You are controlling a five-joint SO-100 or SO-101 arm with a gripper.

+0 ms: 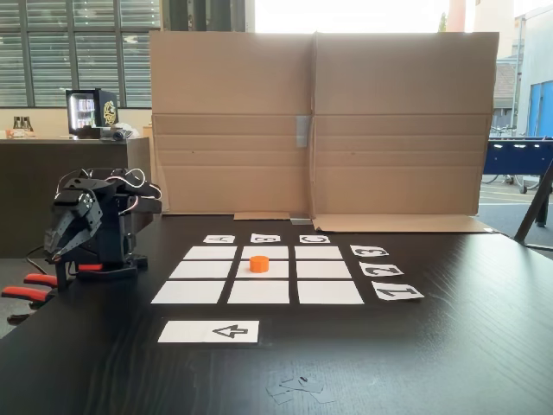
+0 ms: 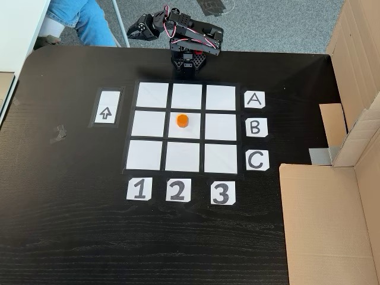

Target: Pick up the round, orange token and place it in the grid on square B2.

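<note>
Both fixed views show a dark wood-grain table (image 2: 71, 237) bearing the grid (image 2: 152, 95), nine white paper rectangles set three by three. The token (image 2: 182, 121), a short bright orange cylinder, stands upright on square B2 (image 2: 191, 132), the centre rectangle, well inside its edges and narrower than it. In the low fixed view the token (image 1: 259, 263) sits in the middle row with white paper showing around its base.

Paper labels edge the grid: A (image 2: 254, 100), B (image 2: 255, 127) and C (image 2: 256, 160) along one side, and 1 (image 2: 139, 190), 2 (image 2: 177, 190) and 3 (image 2: 221, 192) along another. A white strip with a black arrow (image 2: 106, 113) lies just beside the grid on the side away from the letters.

The black arm (image 1: 95, 220) is folded low at the table edge, apart from the grid, with nothing between it and the token. Its gripper (image 2: 139, 27) points away from the grid and grasps nothing; its jaws are closed or nearly so, but whether they stand at all apart cannot be told.

A folded brown cardboard screen (image 1: 320, 121) stands upright behind the letter labels. Red-handled clamps (image 1: 30, 290) grip the table edge beside the arm. A person's leg in blue jeans (image 2: 83, 21) shows beyond the table.
</note>
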